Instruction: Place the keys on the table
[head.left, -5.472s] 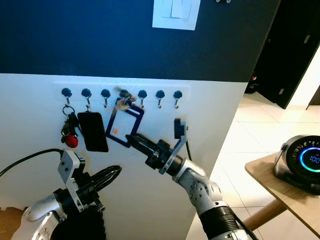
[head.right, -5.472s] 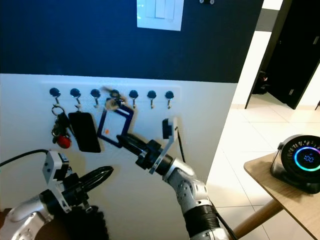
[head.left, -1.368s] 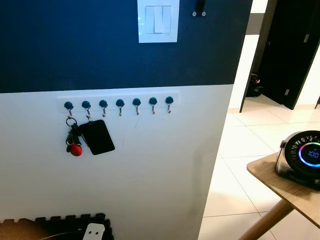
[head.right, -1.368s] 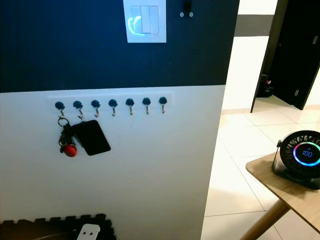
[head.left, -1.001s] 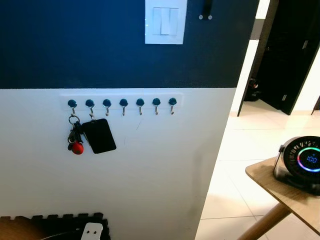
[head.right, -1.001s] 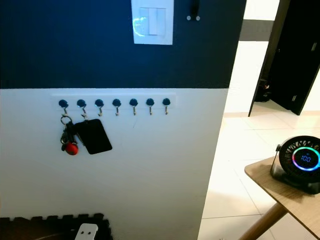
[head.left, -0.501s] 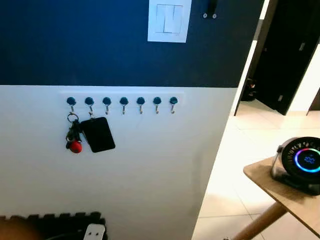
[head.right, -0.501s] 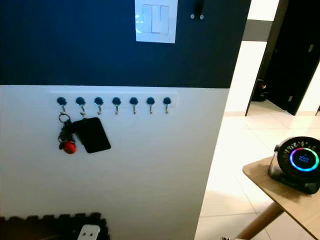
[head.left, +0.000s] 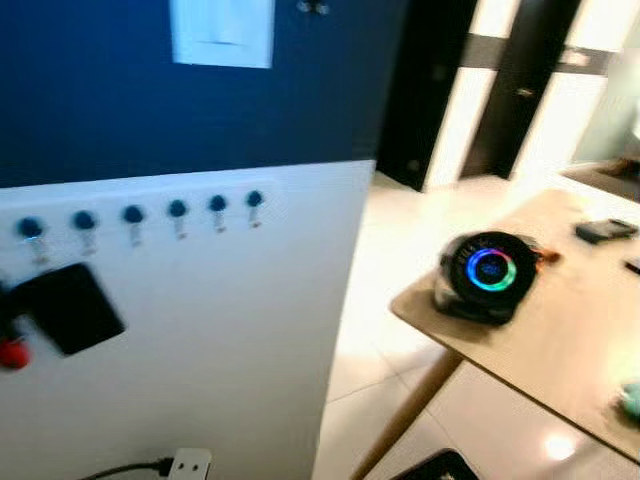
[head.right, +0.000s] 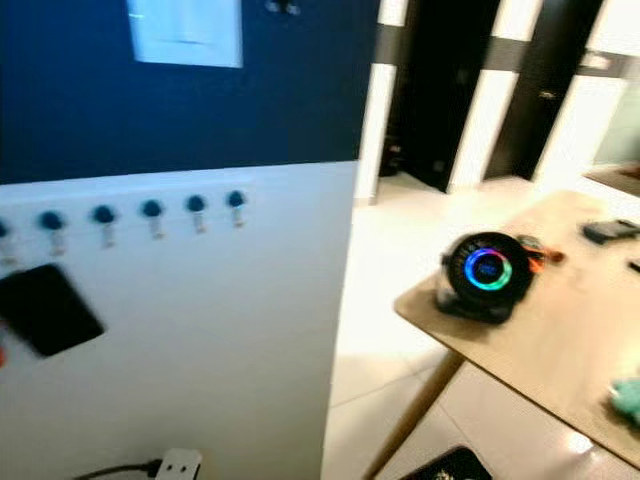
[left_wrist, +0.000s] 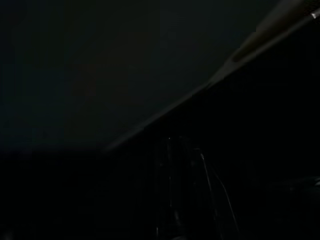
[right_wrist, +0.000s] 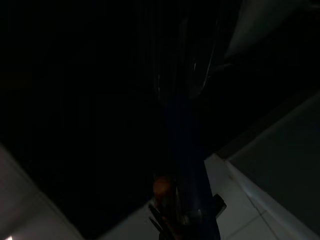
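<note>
Blur softens both head views. Ahead on the left stands a wall, dark blue above and white below, with a white switch plate (head.left: 222, 32) high up and a row of blue hooks (head.left: 176, 210) along the top of the white part. From the leftmost hooks hang a black card-like tag (head.left: 67, 308) and, at the picture's edge, a red bob (head.left: 10, 353). Low on the wall sits a white socket (head.left: 188, 464) with a dark cable plugged in.

To the right, a wooden table (head.left: 560, 340) stands on pale tiles; near its closest corner rests a round black fan (head.left: 487, 276) with a glowing ring, and a small dark object (head.left: 605, 230) lies farther back.

Right wrist view is very dark: the right gripper (right_wrist: 182, 75) shows dimly, and a blue tag with the keys (right_wrist: 187, 200) hangs from its fingers, which are closed on it. Left wrist view is almost black; I cannot tell how the left gripper (left_wrist: 182, 165) holds its fingers.
</note>
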